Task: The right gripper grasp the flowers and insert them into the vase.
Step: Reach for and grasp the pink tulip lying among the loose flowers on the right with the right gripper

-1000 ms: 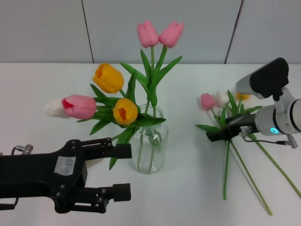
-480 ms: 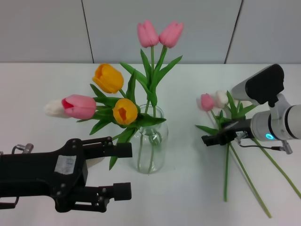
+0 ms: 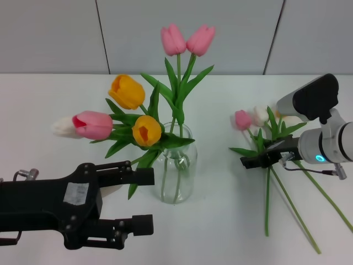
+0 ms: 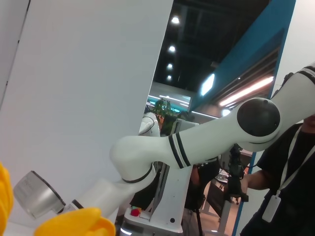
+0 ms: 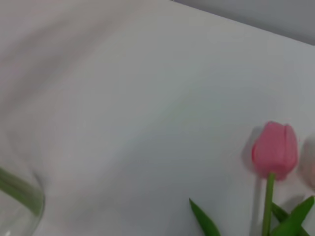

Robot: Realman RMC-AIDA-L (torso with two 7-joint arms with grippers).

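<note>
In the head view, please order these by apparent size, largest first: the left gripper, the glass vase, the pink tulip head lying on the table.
1. left gripper, though it is nearest the camera
2. vase
3. pink tulip head

Left gripper (image 3: 144,201): black, white label, silver rear knob. Right gripper (image 3: 246,162): black, silver-white arm, cyan ring.
</note>
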